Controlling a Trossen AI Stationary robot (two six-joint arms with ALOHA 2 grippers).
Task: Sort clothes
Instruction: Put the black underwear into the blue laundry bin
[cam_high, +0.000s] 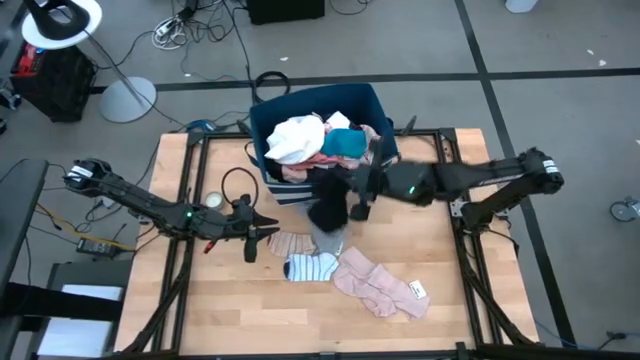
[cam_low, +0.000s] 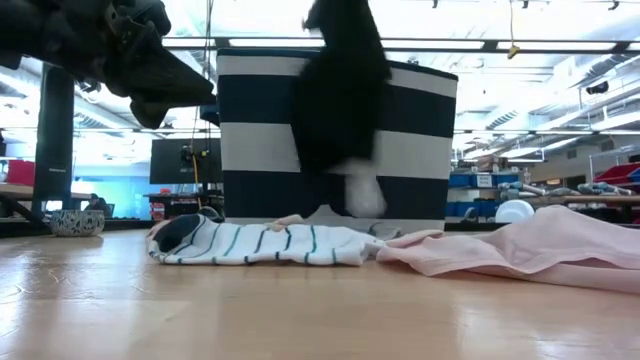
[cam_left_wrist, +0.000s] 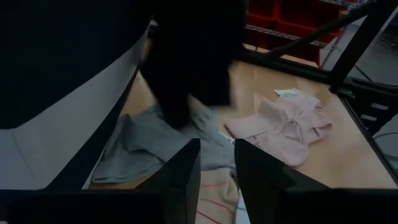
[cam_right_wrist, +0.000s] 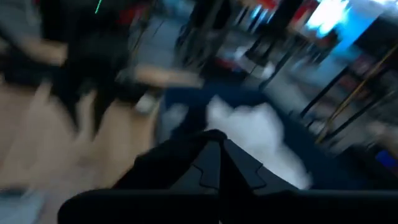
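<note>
Lifting: right pincer holds a black garment clamped, hanging just in front of the striped bin.
Next move: carry it clear and lower it onto bare desk, probably.
Left pincer: at nine o'clock of the pile, fingers slightly apart, holding nothing.
Sorted so far: striped sock, pink garment, grey piece.
Bin: more clothes heaped inside.
Obstacle: dangling cloth may drag the grey piece.

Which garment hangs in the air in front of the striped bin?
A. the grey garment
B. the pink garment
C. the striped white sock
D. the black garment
D: the black garment hangs clear of the table before the bin, while the other three lie flat on the wood.
</note>
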